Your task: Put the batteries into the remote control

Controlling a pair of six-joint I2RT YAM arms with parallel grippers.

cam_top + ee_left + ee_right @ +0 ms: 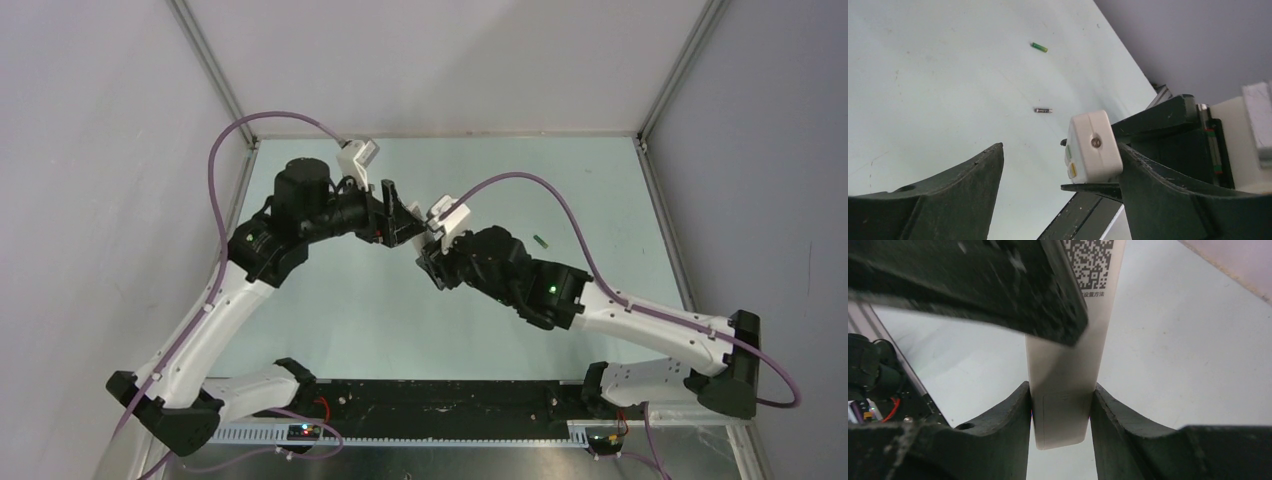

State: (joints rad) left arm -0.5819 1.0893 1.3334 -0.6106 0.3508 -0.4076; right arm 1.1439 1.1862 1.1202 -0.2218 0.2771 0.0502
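My right gripper [1061,390] is shut on the lower end of the white remote control [1063,420], held upright off the table; a QR label shows higher up on it. My left gripper [1060,150] is open around the remote's other end [1095,147], which rests against its right finger [1168,200], with green and yellow buttons facing the gap. The left finger stands well apart. One greenish battery [1039,47] and one darker battery [1044,110] lie on the table. From above, both grippers [408,225] [432,255] meet mid-table, and one battery [541,240] shows to their right.
The pale green table [350,320] is walled by grey panels with metal corner posts [212,60]. A black rail [440,405] runs along the near edge between the arm bases. Purple cables [570,215] loop over both arms.
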